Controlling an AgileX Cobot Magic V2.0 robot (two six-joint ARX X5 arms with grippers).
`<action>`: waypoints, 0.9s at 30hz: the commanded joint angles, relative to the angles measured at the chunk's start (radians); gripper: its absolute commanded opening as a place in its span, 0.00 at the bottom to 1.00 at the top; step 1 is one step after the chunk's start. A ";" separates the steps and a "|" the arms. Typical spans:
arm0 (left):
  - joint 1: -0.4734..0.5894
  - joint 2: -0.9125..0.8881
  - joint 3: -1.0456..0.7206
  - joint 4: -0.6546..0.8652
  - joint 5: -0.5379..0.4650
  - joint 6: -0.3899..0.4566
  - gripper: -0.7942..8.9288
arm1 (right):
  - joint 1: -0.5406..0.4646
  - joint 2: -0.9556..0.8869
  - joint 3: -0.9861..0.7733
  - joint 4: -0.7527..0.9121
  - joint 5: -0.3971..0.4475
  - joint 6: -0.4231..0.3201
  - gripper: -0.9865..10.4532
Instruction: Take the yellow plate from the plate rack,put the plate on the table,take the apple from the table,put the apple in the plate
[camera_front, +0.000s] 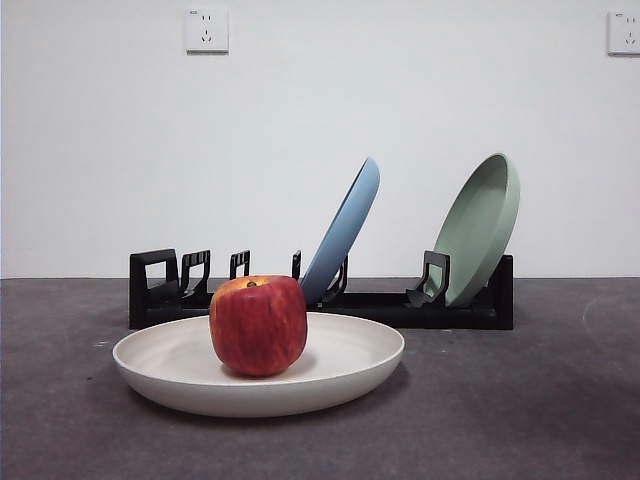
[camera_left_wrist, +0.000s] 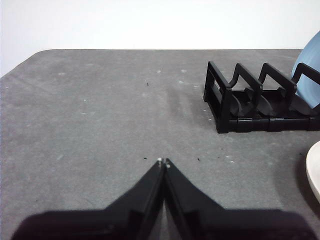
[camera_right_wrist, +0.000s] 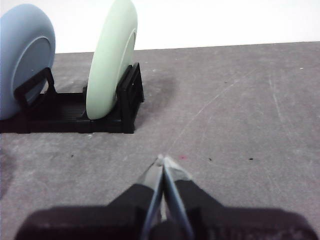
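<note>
The cream yellow plate (camera_front: 340, 372) lies flat on the dark grey table (camera_front: 540, 420), in front of the black plate rack (camera_front: 385, 305). The red apple (camera_front: 258, 325) stands upright inside the plate, at about its middle. In the left wrist view, a sliver of the plate's rim (camera_left_wrist: 314, 167) shows in front of the rack. My left gripper (camera_left_wrist: 163, 161) is shut and holds nothing, off to the side of the rack. My right gripper (camera_right_wrist: 162, 160) is also shut and holds nothing, on the rack's other side. Neither arm appears in the front view.
A light blue plate (camera_front: 345, 228) and a pale green plate (camera_front: 482, 225) lean in the rack's slots. The green plate (camera_right_wrist: 110, 57) and the blue plate (camera_right_wrist: 25, 57) also show in the right wrist view. White wall with sockets behind.
</note>
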 joint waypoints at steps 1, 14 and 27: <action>0.003 -0.003 -0.014 0.002 -0.001 -0.006 0.08 | -0.001 -0.003 -0.010 -0.011 -0.008 0.026 0.09; 0.003 -0.003 -0.014 0.002 -0.001 -0.006 0.08 | 0.001 0.000 -0.009 -0.010 -0.008 0.042 0.09; 0.003 -0.003 -0.014 0.002 -0.001 -0.006 0.08 | 0.001 0.000 -0.009 -0.010 -0.008 0.042 0.09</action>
